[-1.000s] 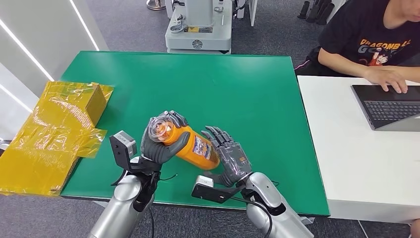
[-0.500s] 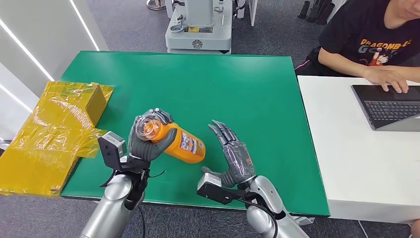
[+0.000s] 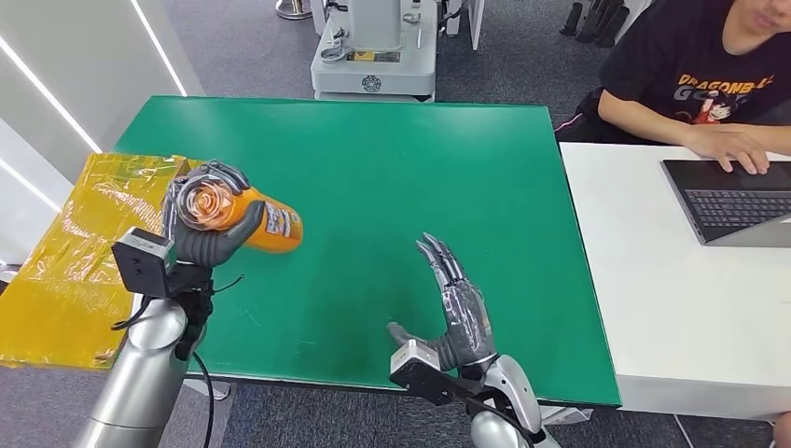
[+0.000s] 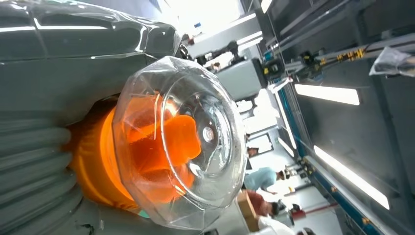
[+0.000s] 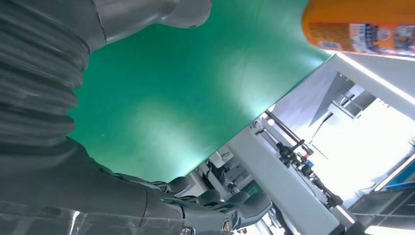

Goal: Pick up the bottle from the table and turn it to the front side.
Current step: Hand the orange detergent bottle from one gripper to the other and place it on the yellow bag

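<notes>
While the left robot hand (image 3: 207, 224) grips the orange bottle (image 3: 266, 226) near its clear cap (image 3: 202, 203), the bottle is tilted, cap end up, in the air above the left part of the green surface (image 3: 392, 168), with its base pointing away from this hand toward the middle. The fingers are wrapped closely around the neck, and the left wrist view shows the cap (image 4: 183, 142) facing the camera. Just beyond this hand, to its outer side, there is a crumpled yellow wrapping (image 3: 84, 252) at the edge of the surface.

Well apart to the right, the right robot hand (image 3: 457, 303) is spread wide, palm turned to the bottle, and holds nothing. Far to the right of it a person (image 3: 700, 75) sits at a white desk (image 3: 672, 280) and types on a laptop (image 3: 728, 191).

I judge the main risk is a slip: the hold is only at the cap end, so the long body could sag or twist out during the turning. Also the label (image 3: 277, 220) could end up turned away, because the fingers cover part of the bottle. A drop could send the bottle rolling off the edge.

Count: one bottle, one cap, two robot hands, one yellow wrapping, one laptop, one person.
</notes>
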You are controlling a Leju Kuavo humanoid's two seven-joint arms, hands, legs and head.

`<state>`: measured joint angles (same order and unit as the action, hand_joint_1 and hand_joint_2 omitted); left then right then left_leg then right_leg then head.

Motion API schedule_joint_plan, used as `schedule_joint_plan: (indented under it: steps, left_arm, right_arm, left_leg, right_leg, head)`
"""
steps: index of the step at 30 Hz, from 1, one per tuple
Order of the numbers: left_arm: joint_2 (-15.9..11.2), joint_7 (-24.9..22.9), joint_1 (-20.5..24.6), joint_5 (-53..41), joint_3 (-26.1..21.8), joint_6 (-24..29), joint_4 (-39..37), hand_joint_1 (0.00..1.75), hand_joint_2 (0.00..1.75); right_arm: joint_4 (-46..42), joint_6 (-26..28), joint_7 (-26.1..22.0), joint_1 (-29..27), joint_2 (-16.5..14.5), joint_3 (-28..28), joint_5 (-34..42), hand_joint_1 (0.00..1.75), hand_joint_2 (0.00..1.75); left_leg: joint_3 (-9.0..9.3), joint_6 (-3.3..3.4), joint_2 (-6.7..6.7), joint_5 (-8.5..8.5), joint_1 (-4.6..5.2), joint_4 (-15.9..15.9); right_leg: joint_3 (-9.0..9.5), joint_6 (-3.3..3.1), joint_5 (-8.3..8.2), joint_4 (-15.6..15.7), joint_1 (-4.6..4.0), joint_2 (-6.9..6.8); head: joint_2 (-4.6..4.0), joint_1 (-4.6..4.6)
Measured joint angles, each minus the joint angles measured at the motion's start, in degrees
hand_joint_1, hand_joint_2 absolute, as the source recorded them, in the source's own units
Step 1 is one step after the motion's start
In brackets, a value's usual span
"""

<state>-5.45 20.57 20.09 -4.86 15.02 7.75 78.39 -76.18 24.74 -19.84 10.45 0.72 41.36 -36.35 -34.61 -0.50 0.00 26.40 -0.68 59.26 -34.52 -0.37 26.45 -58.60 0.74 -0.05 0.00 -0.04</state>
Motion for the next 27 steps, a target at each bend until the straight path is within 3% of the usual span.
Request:
schedule_joint_plan:
  steps: [7, 16, 21, 27]
  left_arm:
    - [-2.0, -0.3, 0.5, -2.5, -0.4, 0.8, 0.0, 1.75, 1.75]
    - [-11.7, -3.5, 3.3, -11.1, -1.2, 1.1, 0.0, 1.75, 1.75]
    - [-14.7, -3.8, 3.3, -13.3, -2.3, 2.8, -2.3, 1.75, 1.75]
    - [-18.4, -4.1, 3.0, -20.8, -3.2, 8.6, -6.6, 1.75, 1.75]
  right_arm:
    - [-0.9, 0.0, -0.3, -0.8, 0.0, -0.7, 0.0, 0.0, 1.75]
    - [-2.4, 0.7, -4.4, -3.3, -0.3, -2.4, 2.2, 0.0, 1.75]
    - [-4.6, 5.5, -11.7, -4.4, -0.9, -3.4, 7.8, 0.0, 1.75]
    - [-5.2, 7.4, -12.7, -5.0, -1.1, -3.5, 10.5, 0.0, 1.75]
  left_leg:
    - [-0.01, 0.0, 0.0, 0.0, 0.01, 0.0]
    - [0.02, -0.02, 0.03, -0.01, -0.04, 0.0]
    - [0.01, -0.02, 0.05, -0.01, -0.03, 0.0]
    - [0.01, -0.02, 0.07, -0.01, -0.03, 0.0]
  right_leg:
    - [0.0, 0.0, 0.0, 0.0, 0.01, 0.0]
    - [-0.04, -0.02, 0.01, 0.0, -0.03, 0.05]
    - [-0.03, -0.02, 0.02, 0.0, -0.03, 0.08]
    - [-0.03, -0.02, 0.01, 0.0, -0.02, 0.11]
  head:
    - [0.0, 0.01]
    - [0.0, 0.0]
    - [0.0, 0.01]
    - [0.0, 0.02]
